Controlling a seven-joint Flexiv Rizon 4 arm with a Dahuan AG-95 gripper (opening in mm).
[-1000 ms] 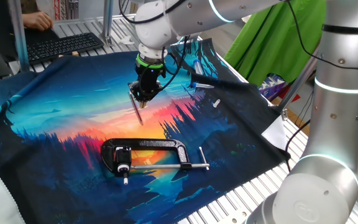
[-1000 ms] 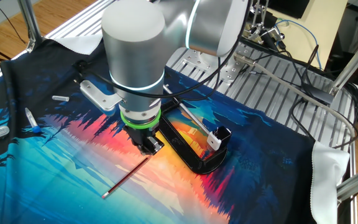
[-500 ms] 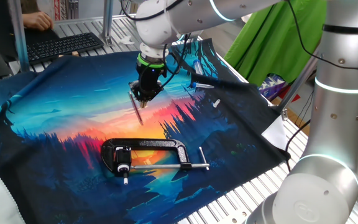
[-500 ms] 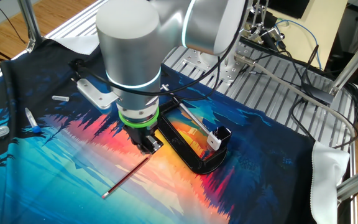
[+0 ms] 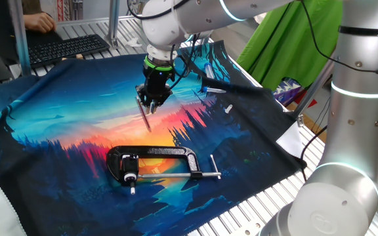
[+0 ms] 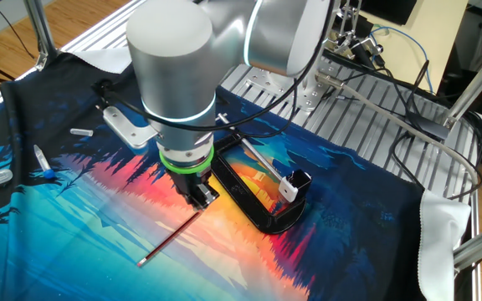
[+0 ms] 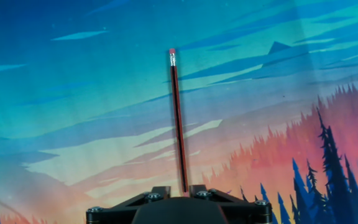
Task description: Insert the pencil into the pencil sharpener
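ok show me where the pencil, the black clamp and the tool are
pencil (image 7: 178,118), hand view, middle of its shaft.
black clamp (image 5: 155,153), one fixed view, top bar of its C-shaped frame.
tool (image 6: 200,196), the other fixed view, between its fingertips, at the pencil's gripped end.

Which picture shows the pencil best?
The hand view: the whole pencil runs from the tool up to its eraser tip, sharp against the cloth. One fixed view shows only a short dark sliver; the other fixed view shows it long but thin.
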